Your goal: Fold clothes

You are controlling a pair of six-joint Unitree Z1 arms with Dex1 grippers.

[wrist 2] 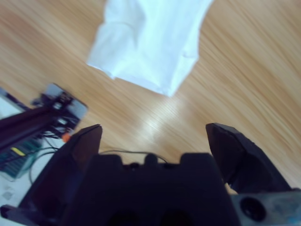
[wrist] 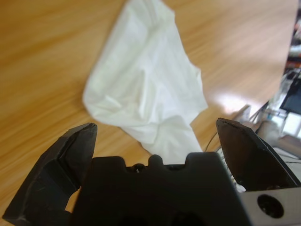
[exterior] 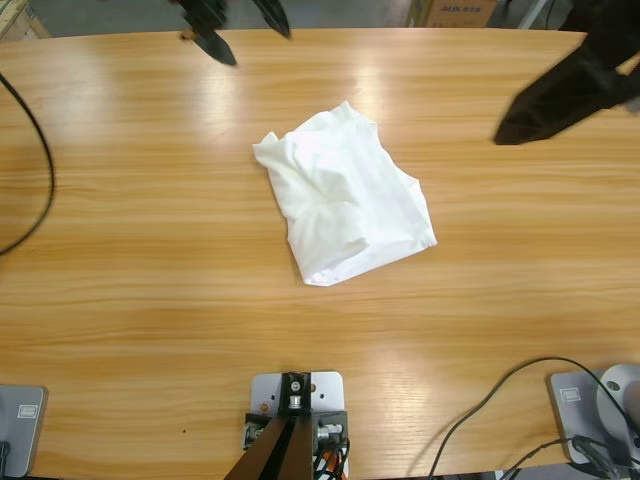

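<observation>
- High view: we see the white T-shirt (exterior: 345, 195) lying crumpled near the middle of the wooden table (exterior: 150, 290), with bare wood on all sides of it and every table edge well away.
- A black cable (exterior: 45, 160) loops in at the left edge, well apart from the shirt.
- We take the left gripper (exterior: 240, 28) to be the one at the top edge, left of middle, and the right gripper (exterior: 520, 120) the one at upper right. Neither touches the shirt.
- Left wrist view only: jaws spread wide and holding nothing, shirt close ahead between them on the table.
- Right wrist view only: jaws also spread and holding nothing, shirt farther ahead, one corner pointing toward the gripper.
- We can't make out any logo in any view.
</observation>
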